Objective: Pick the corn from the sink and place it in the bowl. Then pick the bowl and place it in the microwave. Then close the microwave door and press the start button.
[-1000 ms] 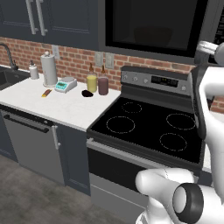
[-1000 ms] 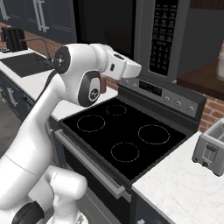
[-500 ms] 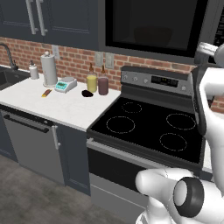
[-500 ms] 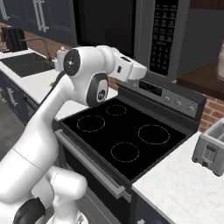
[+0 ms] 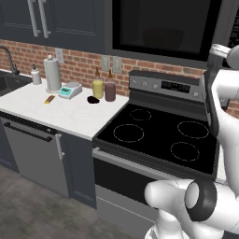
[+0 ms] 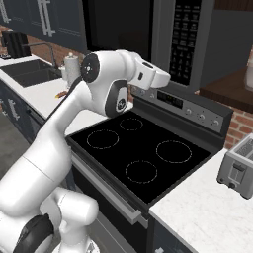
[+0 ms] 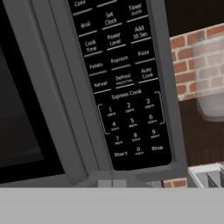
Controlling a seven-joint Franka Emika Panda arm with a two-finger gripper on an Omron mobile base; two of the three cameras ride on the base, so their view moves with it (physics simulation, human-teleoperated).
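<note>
The microwave (image 6: 163,34) hangs over the range with its door (image 5: 163,28) shut. Behind the dark door glass a dim rounded shape, the bowl (image 5: 162,37), barely shows. The corn is hidden. My gripper (image 6: 166,79) is shut and empty, held up just in front of the keypad panel (image 6: 183,34). In the hand view its tips (image 7: 111,183) sit close below the keypad (image 7: 127,87), a little left of and under the Start button (image 7: 120,154). The black sink (image 6: 29,74) lies far to the left, with its edge (image 5: 7,83) at the counter's end.
The black cooktop (image 5: 158,135) lies below my arm. A toaster (image 6: 239,170) stands on the right counter. On the left counter are a paper towel roll (image 5: 52,73), a small scale (image 5: 70,90), two bottles (image 5: 103,87) and an orange-brown stick (image 5: 49,99). A glass jar (image 7: 212,78) stands beside the microwave.
My arm has swung a little to the right, carrying the shut gripper closer to the keypad. Nothing else has moved.
</note>
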